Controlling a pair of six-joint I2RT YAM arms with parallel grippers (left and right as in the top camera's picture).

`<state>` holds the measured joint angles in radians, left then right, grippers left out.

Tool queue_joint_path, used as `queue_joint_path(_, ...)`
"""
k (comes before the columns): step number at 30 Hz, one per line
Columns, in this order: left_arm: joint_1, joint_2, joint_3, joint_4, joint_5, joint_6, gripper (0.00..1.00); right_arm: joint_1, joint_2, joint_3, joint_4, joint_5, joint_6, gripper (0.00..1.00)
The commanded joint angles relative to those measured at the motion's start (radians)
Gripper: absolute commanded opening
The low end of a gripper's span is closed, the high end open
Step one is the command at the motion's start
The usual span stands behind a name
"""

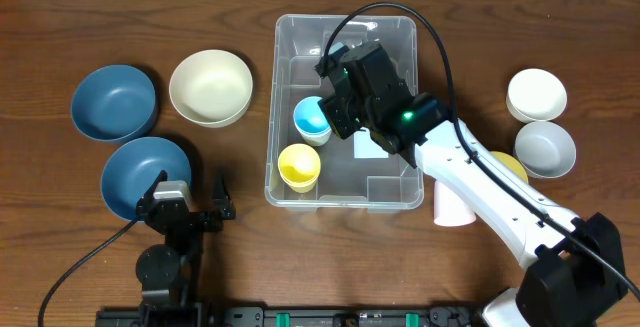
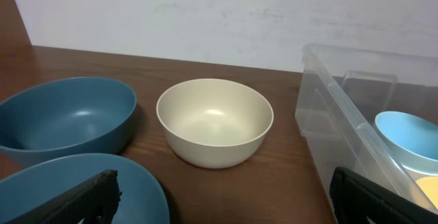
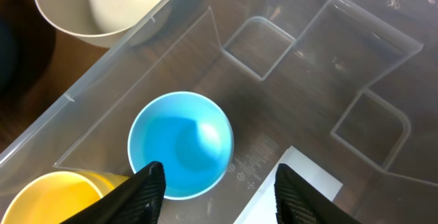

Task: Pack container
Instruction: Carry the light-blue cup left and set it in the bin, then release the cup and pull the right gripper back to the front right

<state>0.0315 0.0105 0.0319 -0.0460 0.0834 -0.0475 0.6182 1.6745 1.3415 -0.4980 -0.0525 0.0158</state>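
The clear plastic container (image 1: 395, 42) stands at the table's middle, with a white label (image 3: 301, 183) on its base. Inside it stand a blue cup (image 1: 311, 119) and a yellow cup (image 1: 298, 166). My right gripper (image 1: 345, 107) hangs open and empty over the container, just above and right of the blue cup (image 3: 179, 145); the yellow cup (image 3: 48, 198) is at its left. My left gripper (image 1: 190, 199) rests open and empty near the front left, over the edge of a blue bowl (image 1: 140, 172). The container wall (image 2: 342, 121) shows at the right of the left wrist view.
A second blue bowl (image 1: 114, 101) and a cream bowl (image 1: 210, 87) stand left of the container. A white bowl (image 1: 537, 94) and a grey bowl (image 1: 545, 148) stand at the right. A white cup (image 1: 452, 210) lies by a yellow object (image 1: 512, 165), partly hidden under the right arm.
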Motion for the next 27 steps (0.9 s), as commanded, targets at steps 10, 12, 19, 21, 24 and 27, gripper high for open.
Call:
queue_joint_path(10, -0.003, 0.000, -0.028, -0.013, 0.011, 0.013, 0.98, 0.002, -0.208, 0.006, -0.064, 0.295, -0.051, 0.88)
queue_joint_path(12, -0.003, 0.000, -0.028, -0.013, 0.011, 0.013, 0.98, -0.002, -0.268, 0.006, -0.097, 0.315, -0.047, 0.92)
queue_joint_path(19, -0.003, 0.000, -0.028, -0.013, 0.011, 0.013, 0.98, -0.031, -0.493, 0.004, -0.270, 0.319, 0.000, 0.92)
queue_joint_path(21, -0.003, 0.000, -0.028, -0.013, 0.011, 0.013, 0.98, -0.039, -0.554, 0.003, -0.330, 0.320, 0.011, 0.93)
queue_joint_path(24, -0.003, 0.000, -0.028, -0.013, 0.011, 0.013, 0.98, -0.040, -0.637, -0.005, -0.417, 0.372, 0.053, 0.94)
queue_joint_path(27, -0.003, 0.000, -0.028, -0.013, 0.011, 0.013, 0.98, -0.040, -0.720, -0.027, -0.495, 0.404, 0.110, 0.94)
